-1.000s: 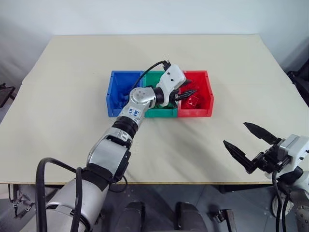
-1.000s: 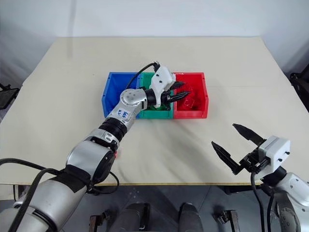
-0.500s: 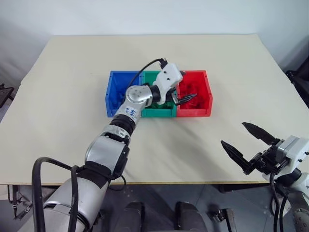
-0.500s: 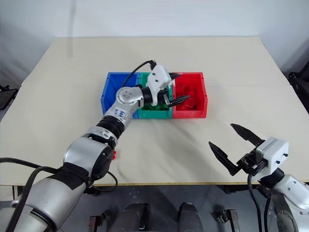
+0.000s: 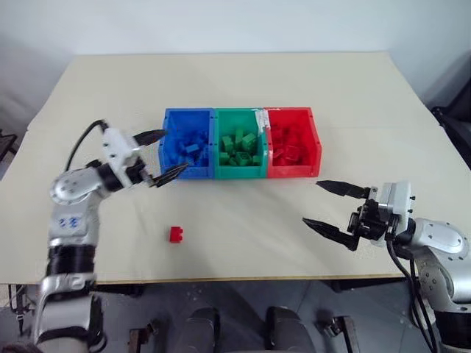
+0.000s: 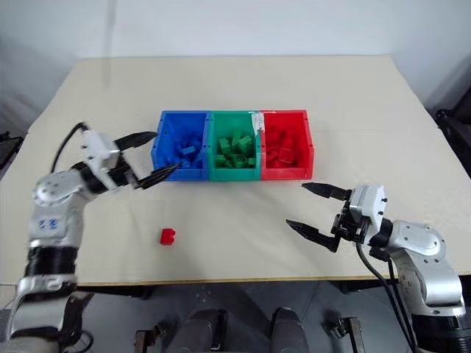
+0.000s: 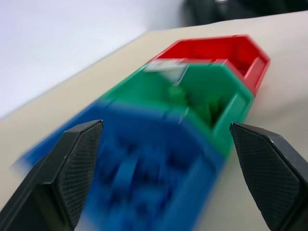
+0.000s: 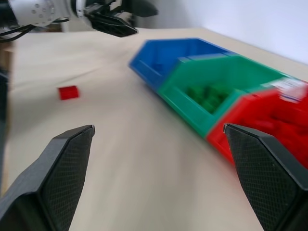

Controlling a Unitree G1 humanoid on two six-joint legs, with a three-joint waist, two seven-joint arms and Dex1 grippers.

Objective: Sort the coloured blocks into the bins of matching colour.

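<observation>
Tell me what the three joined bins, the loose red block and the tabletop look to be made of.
The three joined blue, green and red open-top bins: likely moulded plastic, from the saturated solid colour and thin even walls. The small red studded block lying on the table: likely hard plastic, same flat solid colour, crisp edges. The beige tabletop: smooth and matte, without grain; laminate or painted board, but the look leaves that open.

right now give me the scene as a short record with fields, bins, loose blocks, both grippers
bins: blue bin, green bin, red bin, joined in a row on the table, each holding blocks of its own colour
loose block: one red block on the table in front of the bins, nearer the blue end
left gripper: open, empty, beside the blue bin's outer end
right gripper: open, empty, above the table in front of the red bin
left to do: the red block is not yet in the red bin
</observation>
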